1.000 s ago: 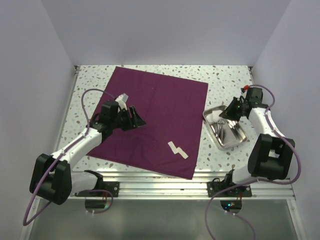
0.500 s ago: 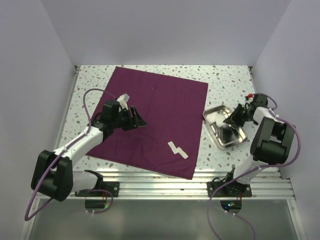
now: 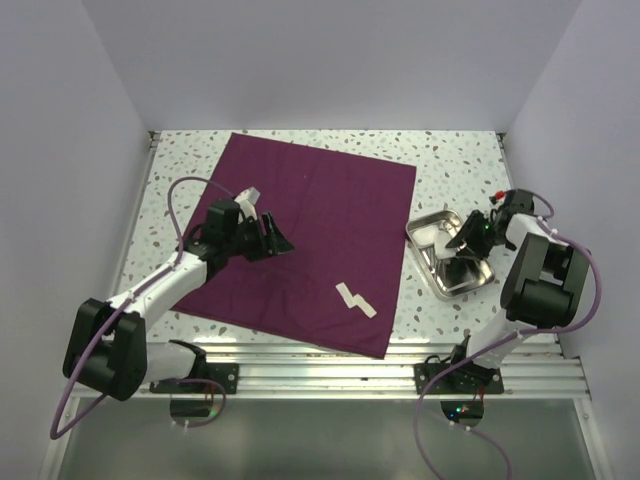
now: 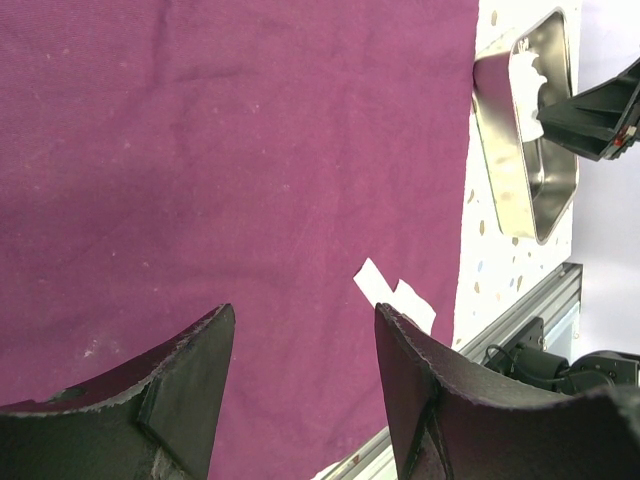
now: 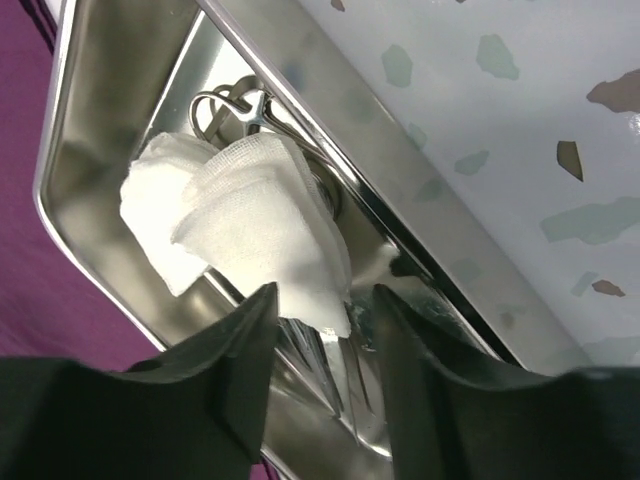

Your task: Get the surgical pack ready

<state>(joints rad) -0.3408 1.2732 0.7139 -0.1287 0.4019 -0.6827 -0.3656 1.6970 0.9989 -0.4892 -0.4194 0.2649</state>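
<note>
The large dark purple square cloth (image 3: 320, 230) lies flat mid-worktop, with white gauze pieces (image 3: 352, 298) toward its 5 o'clock corner. At 3 o'clock, the silver metal tray (image 3: 430, 218) holds crumpled white gauze (image 5: 250, 215) and thin metal clamps (image 5: 235, 105). The left end effector (image 4: 305, 315) hovers released over the cloth. The right end effector (image 5: 325, 295) is parted and grips nothing. The gauze is likely soft and light, so pinch a raised fold.

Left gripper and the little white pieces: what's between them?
Only bare purple cloth between left gripper and white pieces; the left wrist view shows it.
</note>
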